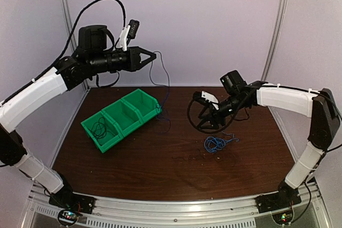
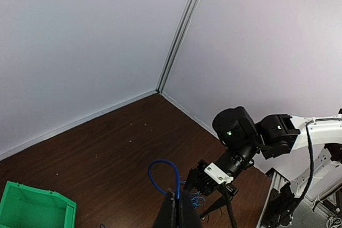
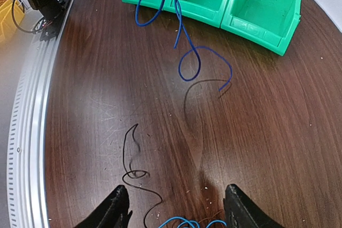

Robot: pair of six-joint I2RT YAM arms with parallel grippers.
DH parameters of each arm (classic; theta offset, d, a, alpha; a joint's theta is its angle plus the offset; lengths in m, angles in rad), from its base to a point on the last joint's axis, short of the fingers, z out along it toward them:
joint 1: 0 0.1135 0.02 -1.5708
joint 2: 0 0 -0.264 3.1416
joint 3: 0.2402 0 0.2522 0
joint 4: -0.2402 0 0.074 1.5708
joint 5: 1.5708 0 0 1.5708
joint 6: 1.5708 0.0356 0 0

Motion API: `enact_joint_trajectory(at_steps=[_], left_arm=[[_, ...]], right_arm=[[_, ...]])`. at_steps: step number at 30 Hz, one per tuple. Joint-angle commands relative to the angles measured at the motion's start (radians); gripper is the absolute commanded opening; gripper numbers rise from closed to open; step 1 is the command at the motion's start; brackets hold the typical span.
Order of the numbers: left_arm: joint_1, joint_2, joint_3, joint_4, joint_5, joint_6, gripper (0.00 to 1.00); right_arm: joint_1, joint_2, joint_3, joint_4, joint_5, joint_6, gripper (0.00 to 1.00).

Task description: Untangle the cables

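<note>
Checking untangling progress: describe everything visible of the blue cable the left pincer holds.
The blue cable is a thin, flexible, plastic-looking wire. The left pincer, raised high and shut, pinches it. From the grip it arches in a short loop, then hangs in loose curls before the green bins toward the table; whether its tip touches the wood is unclear.

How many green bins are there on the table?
3, in one diagonal row left of centre. The nearest bin holds a thin black wire, the middle bin sits behind it, and the blue cable hangs by the farthest bin. None seems hidden.
</note>
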Motion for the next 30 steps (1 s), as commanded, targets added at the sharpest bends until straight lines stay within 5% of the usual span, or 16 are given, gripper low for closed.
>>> enact_joint_trajectory(at_steps=[1, 15, 30], left_arm=[[-0.004, -0.002, 0.027, 0.054, -0.008, -0.056, 0.00], [-0.006, -0.035, 0.009, 0.115, -0.081, -0.178, 0.00], [-0.014, -0.061, -0.030, 0.144, -0.016, -0.238, 0.00]], right_arm=[[0.007, 0.042, 0.072, -0.027, -0.033, -0.009, 0.62], [0.087, -0.033, -0.047, 0.175, 0.056, 0.086, 0.63], [0.166, 0.166, 0.057, 0.362, 0.037, 0.202, 0.64]])
